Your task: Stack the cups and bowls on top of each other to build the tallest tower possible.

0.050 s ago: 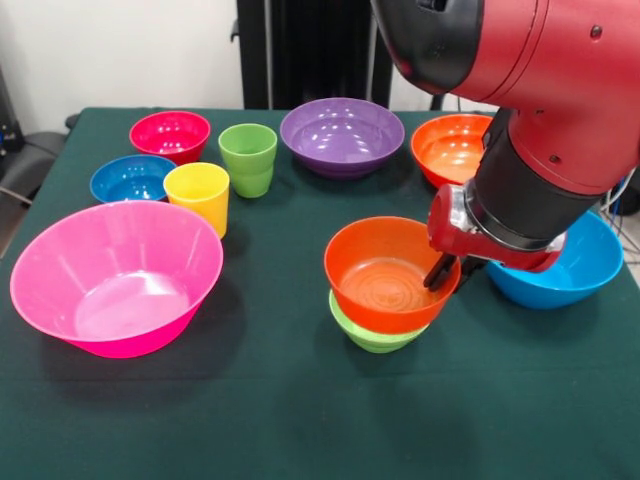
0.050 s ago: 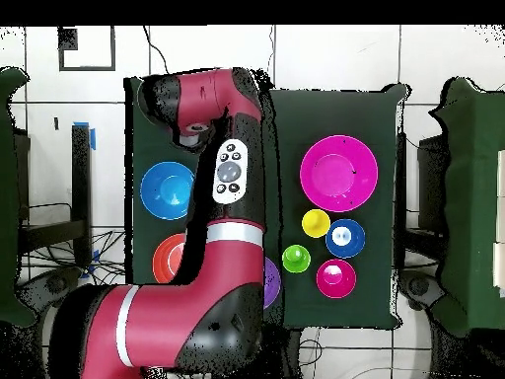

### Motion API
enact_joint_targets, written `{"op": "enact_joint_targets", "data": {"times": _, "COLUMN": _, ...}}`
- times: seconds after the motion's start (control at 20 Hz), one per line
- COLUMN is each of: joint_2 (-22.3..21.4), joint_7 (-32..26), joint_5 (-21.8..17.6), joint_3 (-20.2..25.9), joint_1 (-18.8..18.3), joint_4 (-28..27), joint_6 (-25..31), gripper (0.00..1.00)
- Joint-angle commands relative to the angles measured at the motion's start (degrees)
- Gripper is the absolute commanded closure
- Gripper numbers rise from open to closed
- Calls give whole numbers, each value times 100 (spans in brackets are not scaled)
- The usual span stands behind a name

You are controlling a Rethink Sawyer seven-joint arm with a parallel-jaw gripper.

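From the front, you see the hand (image 1: 441, 272) at the right rim of the small glossy orange-red plastic bowl (image 1: 385, 272), which is held just over the small light-green bowl (image 1: 375, 335) near the middle of the dark green surface (image 1: 300, 420). The large light-blue bowl (image 1: 570, 270) lies just right. At near left rests the large pink bowl (image 1: 115, 275).

From overhead, the red arm (image 2: 222, 197) hides the held bowl and the one under it; the pink bowl (image 2: 338, 173) and yellow cup (image 2: 316, 223) show clear of it.
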Motion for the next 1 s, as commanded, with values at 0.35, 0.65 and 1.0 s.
{"op": "enact_joint_targets", "data": {"times": 0.35, "joint_2": 60, "joint_7": -177, "joint_5": -69, "joint_3": 556, "joint_1": 85, "joint_4": 827, "joint_6": -451, "gripper": 100}}
{"op": "enact_joint_targets", "data": {"times": 0.65, "joint_2": 59, "joint_7": -150, "joint_5": -80, "joint_3": 554, "joint_1": 86, "joint_4": 925, "joint_6": -610, "gripper": 100}}
{"op": "enact_joint_targets", "data": {"times": 1.0, "joint_2": 40, "joint_7": -109, "joint_5": -106, "joint_3": 530, "joint_1": 114, "joint_4": 1030, "joint_6": -752, "gripper": 100}}
